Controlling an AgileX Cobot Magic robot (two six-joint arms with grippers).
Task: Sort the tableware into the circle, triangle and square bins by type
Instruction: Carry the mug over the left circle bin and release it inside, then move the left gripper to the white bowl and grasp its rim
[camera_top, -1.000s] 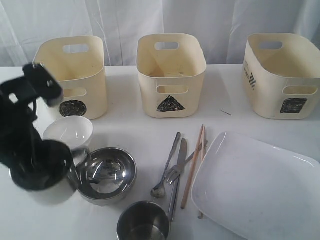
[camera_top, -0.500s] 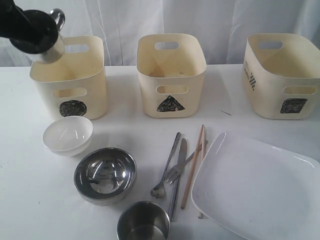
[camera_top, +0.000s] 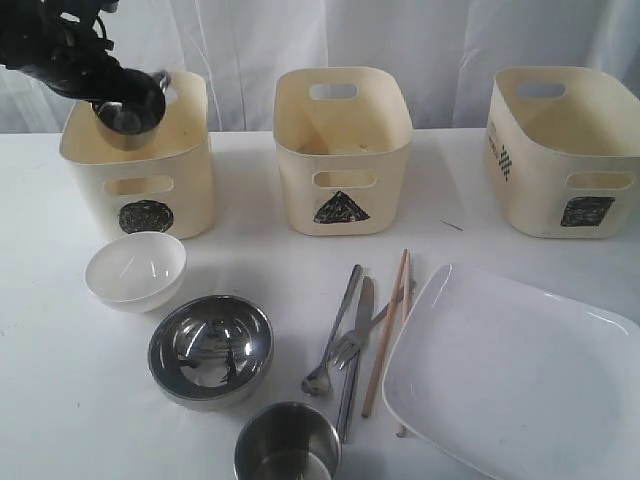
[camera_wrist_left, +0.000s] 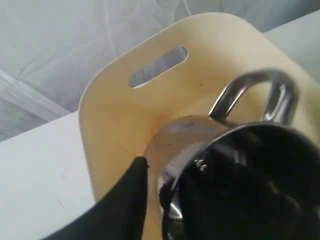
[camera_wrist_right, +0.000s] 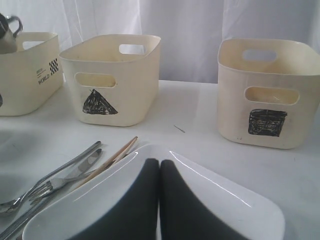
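Note:
My left gripper (camera_top: 100, 90) hangs over the circle bin (camera_top: 140, 190) with a steel mug (camera_top: 130, 112) tilted at its tip. In the left wrist view one finger (camera_wrist_left: 135, 195) stands off the mug (camera_wrist_left: 240, 145) wall with a gap showing, so the jaws are open. The second mug (camera_top: 287, 445), steel bowl (camera_top: 210, 348) and white bowl (camera_top: 135, 270) sit on the table. Spoon, fork and knife (camera_top: 345, 340) lie beside the chopsticks (camera_top: 388, 325). My right gripper (camera_wrist_right: 159, 164) is shut, held well above the table and pointing nearly level.
The triangle bin (camera_top: 342, 150) stands at the back middle and the square bin (camera_top: 565, 150) at the back right. A white curtain hangs behind them. The plate (camera_top: 510, 375) fills the front right of the white table (camera_top: 60, 400).
My left arm has lifted the mug from beside the bowls up and back to above the circle bin. Its jaws have parted. The right gripper has not moved.

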